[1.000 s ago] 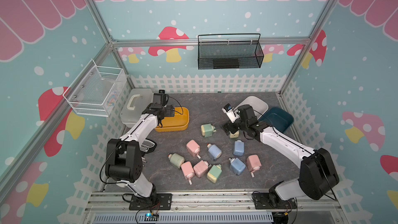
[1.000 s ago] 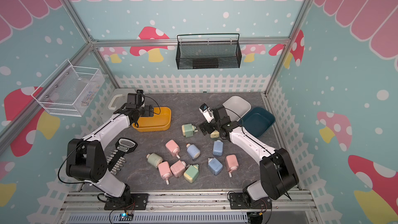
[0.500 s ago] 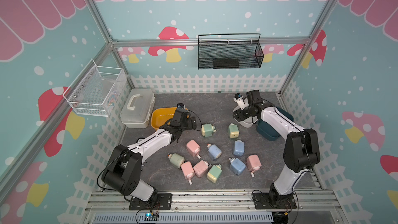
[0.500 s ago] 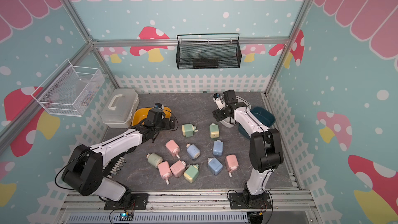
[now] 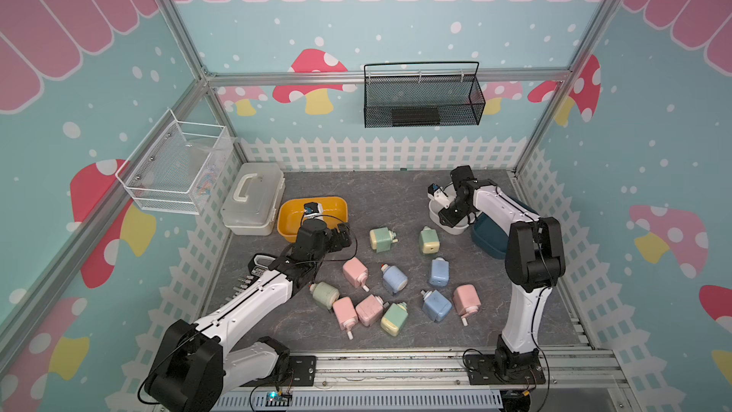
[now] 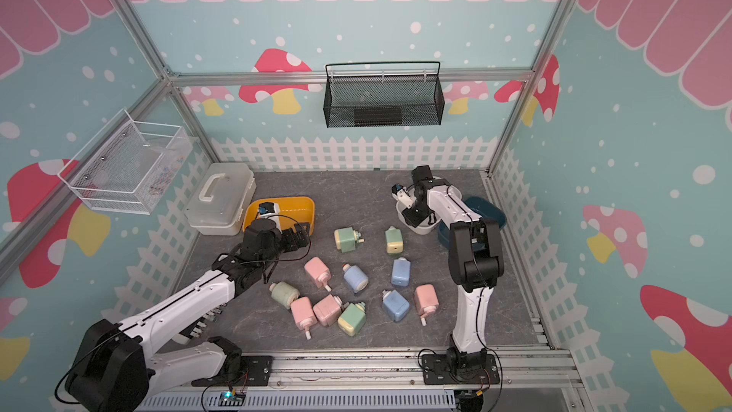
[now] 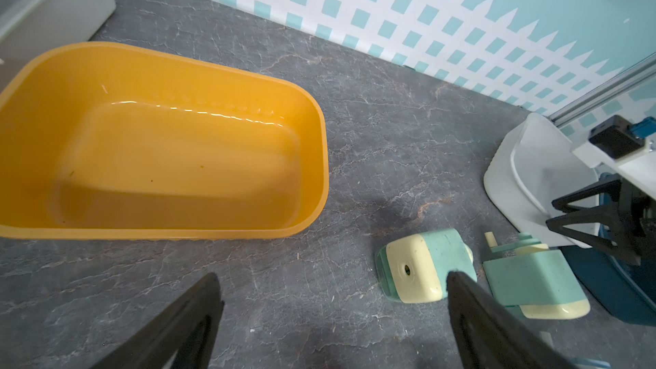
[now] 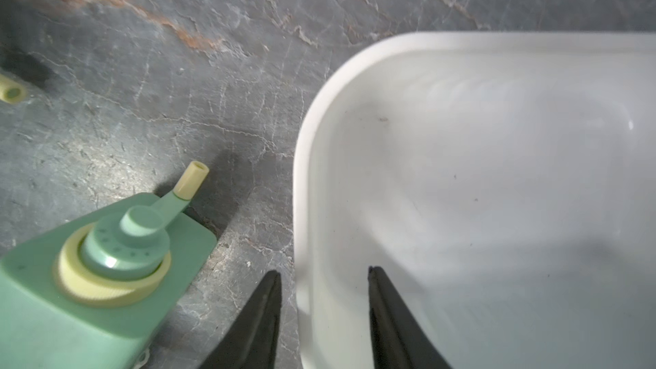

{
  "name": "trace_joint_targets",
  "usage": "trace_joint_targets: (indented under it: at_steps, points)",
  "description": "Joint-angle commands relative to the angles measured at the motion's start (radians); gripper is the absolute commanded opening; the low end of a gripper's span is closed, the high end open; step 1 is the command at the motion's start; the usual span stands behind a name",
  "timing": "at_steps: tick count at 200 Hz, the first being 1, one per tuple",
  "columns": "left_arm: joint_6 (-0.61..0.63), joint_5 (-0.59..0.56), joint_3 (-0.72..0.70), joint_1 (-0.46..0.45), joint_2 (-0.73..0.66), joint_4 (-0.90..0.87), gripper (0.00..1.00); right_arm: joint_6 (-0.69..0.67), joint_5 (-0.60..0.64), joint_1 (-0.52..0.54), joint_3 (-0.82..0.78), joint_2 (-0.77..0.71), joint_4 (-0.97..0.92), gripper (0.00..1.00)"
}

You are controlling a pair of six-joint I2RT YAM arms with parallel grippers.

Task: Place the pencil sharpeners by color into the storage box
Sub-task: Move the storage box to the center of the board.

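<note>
Eleven small pastel plastic pencil sharpeners lie scattered over the middle of the grey marbled bench: four pink, three blue, and four green with cream ends. All of them rest on the bench itself.

At the far left an orange plastic tub sits just beside a whitish lidded case with a handle. The left gripper hovers just near of that tub, its jaws wide apart over bare bench. A green sharpener lies close by to its right.

At the far right the right gripper is down at a white plastic tub. Its jaws stand apart, one on either side of the rim. A second green sharpener lies just left of that tub. A dark teal tub sits just beside the white one, on its right.
</note>
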Motion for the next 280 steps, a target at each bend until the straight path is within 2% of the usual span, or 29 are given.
trace_joint_targets:
  at_steps: [1, 52, 101, 142, 174, 251, 280]
  points:
    - [0.000, -0.027, -0.024, -0.002, -0.027, -0.004, 0.99, -0.036, -0.003, -0.003, 0.047, 0.032, -0.058, 0.30]
    - [-0.008, -0.034, -0.023, -0.002, -0.023, -0.015, 0.99, -0.057, -0.053, -0.003, 0.076, 0.051, -0.058, 0.11]
    - [-0.030, -0.075, -0.029, -0.002, -0.017, -0.007, 0.99, -0.095, -0.083, -0.001, 0.128, 0.077, -0.046, 0.00]
    - [-0.068, -0.108, 0.032, -0.003, 0.041, -0.044, 0.99, -0.094, -0.205, 0.004, 0.166, 0.063, -0.013, 0.00]
    - [-0.105, -0.109, 0.063, -0.002, 0.091, -0.043, 0.99, -0.020, -0.284, 0.008, 0.161, 0.067, 0.035, 0.00]
    - [-0.097, -0.085, 0.079, -0.002, 0.124, -0.063, 0.99, 0.204, -0.264, 0.103, 0.166, 0.089, 0.076, 0.00]
    - [-0.084, -0.071, 0.077, 0.002, 0.127, -0.049, 0.99, 0.277, -0.307, 0.156, 0.169, 0.100, 0.122, 0.00]
